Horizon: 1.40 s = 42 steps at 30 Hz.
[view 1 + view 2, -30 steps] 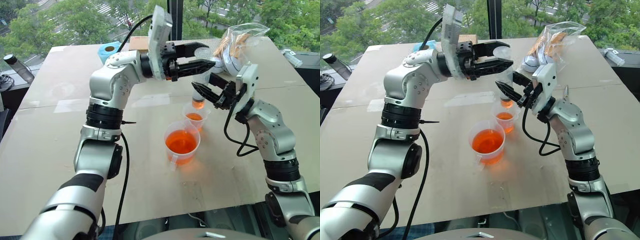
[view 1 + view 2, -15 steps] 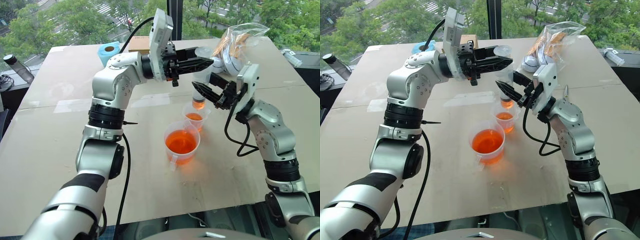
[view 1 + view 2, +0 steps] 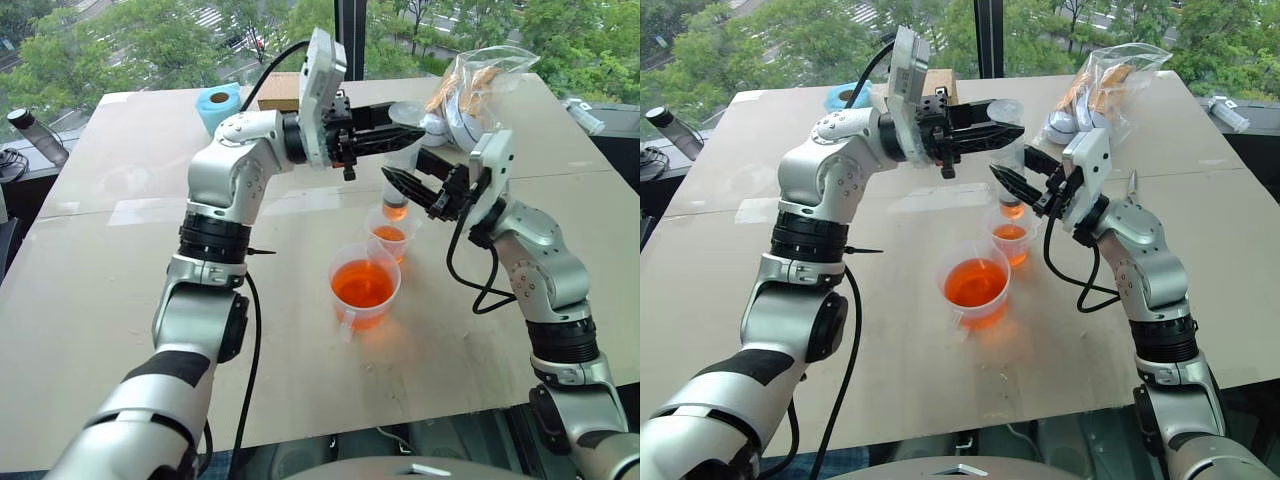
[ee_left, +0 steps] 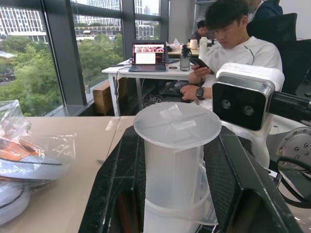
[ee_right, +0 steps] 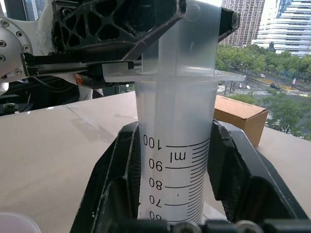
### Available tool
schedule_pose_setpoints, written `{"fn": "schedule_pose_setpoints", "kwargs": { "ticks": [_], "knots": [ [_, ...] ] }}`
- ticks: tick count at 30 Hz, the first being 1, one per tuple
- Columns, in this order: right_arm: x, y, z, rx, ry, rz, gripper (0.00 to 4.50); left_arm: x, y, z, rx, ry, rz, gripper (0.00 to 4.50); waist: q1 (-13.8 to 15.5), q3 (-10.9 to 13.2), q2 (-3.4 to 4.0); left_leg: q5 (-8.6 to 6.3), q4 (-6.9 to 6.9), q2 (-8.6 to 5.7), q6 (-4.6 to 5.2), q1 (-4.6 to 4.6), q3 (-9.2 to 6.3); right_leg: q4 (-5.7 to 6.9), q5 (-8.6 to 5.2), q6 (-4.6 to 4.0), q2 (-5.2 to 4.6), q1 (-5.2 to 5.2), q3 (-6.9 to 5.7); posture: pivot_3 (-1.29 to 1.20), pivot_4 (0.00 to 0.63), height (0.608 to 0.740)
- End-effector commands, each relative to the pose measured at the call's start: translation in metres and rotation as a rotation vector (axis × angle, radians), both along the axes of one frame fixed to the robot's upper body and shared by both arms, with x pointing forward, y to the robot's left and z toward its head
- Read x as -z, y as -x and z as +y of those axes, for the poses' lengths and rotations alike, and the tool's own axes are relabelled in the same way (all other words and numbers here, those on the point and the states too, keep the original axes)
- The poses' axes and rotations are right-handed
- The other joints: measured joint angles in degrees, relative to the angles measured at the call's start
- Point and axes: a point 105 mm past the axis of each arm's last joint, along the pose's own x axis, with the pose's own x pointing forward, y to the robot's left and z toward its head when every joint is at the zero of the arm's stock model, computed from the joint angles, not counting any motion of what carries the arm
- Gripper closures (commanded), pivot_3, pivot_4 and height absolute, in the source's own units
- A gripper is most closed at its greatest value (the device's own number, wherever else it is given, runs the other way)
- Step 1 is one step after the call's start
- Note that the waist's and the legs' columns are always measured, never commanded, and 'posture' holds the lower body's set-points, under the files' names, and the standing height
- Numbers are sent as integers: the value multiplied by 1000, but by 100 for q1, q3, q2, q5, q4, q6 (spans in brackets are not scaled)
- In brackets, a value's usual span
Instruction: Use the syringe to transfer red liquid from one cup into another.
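Note:
The syringe [image 3: 403, 160] stands upright over the smaller cup [image 3: 390, 238], with a little red liquid [image 3: 397, 208] in its lower end. My right gripper [image 3: 395, 180] is shut on the barrel [image 5: 177, 160], one finger on each side of the graduation marks. My left gripper [image 3: 405, 135] reaches in from the left and is shut on the plunger shaft [image 4: 172, 179], just under its round top cap [image 4: 177, 124]. A larger cup [image 3: 364, 285] of red liquid sits closer to me on the table, and the smaller cup also holds some.
A clear plastic bag [image 3: 480, 80] of items lies at the back right. Near the far edge are a blue tape roll [image 3: 218, 100] and a cardboard box [image 3: 278, 88]. A dark bottle [image 3: 38, 135] is off the table's left. A seated person [image 4: 233, 43] is beyond.
My left gripper's fingers were spread around the plunger and have closed on it. My left arm has moved down slightly, my right arm has stayed in place, and the right gripper's hold on the barrel is the same.

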Motion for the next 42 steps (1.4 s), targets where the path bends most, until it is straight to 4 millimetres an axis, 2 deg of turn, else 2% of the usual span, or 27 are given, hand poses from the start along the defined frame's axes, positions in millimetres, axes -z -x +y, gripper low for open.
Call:
{"fn": "schedule_pose_setpoints", "kwargs": {
  "ticks": [1,10,16,18,19,24,42],
  "knots": [
    [-34,7,-8,12,-62,-117,3022,12,2,-4,15,-51,5,3395,0,0,0,0,0,0,0,0,0,0,0,0,0,0,0,0,150,740],
    [-38,7,-10,13,-80,-117,3022,16,1,-5,16,-55,17,3395,0,0,0,0,0,0,0,0,0,0,0,0,0,0,0,0,150,740],
    [-32,9,-9,9,-67,-102,3022,9,9,-4,80,-33,54,3395,-1,0,0,0,0,0,0,0,0,1,0,0,0,0,0,0,150,740],
    [-31,8,-9,8,-65,-98,3022,5,10,-3,87,-22,54,2394,-3,0,0,0,0,0,0,0,0,1,0,0,0,0,0,0,150,740],
    [-30,9,-9,7,-65,-97,3022,3,10,-3,81,-14,50,2150,1,0,0,0,0,0,0,0,0,1,0,0,0,0,0,0,150,740],
    [-29,8,-8,5,-64,-92,3022,-4,8,-1,66,12,31,321,1,0,0,0,0,0,0,0,0,1,0,0,0,0,0,0,150,740],
    [-22,12,-2,-25,-43,-77,3022,-27,1,-3,22,111,4,321,0,0,0,0,0,0,0,0,0,1,0,0,0,0,0,0,150,740]
  ]
}}
